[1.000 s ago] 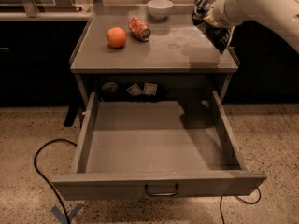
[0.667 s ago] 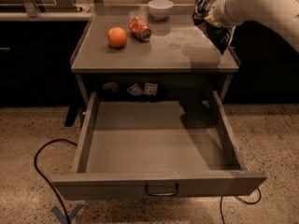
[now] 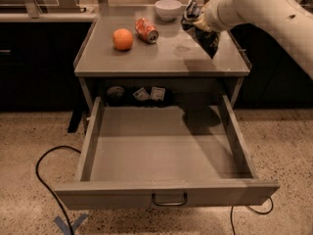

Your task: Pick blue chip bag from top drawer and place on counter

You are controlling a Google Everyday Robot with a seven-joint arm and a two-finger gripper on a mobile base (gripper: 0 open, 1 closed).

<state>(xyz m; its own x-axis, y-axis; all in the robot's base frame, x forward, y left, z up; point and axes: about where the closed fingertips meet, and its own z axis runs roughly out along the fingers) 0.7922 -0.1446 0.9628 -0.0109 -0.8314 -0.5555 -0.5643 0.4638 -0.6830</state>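
Note:
My gripper (image 3: 195,19) hangs over the right part of the counter (image 3: 146,58), shut on the blue chip bag (image 3: 207,40). The dark navy bag dangles below the gripper, a little above the counter's surface, and casts a shadow there. The white arm reaches in from the upper right. The top drawer (image 3: 161,151) is pulled wide open below; its floor shows nothing but a shadow, and its dark wire handle (image 3: 169,199) faces me.
An orange (image 3: 122,39), a lying orange-red soda can (image 3: 146,30) and a white bowl (image 3: 168,9) sit on the counter's back left and middle. Small items (image 3: 149,94) lie in the shelf behind the drawer. A black cable (image 3: 46,180) loops on the floor at left.
The gripper with the bag has shifted slightly left and down over the counter. Nothing else has moved.

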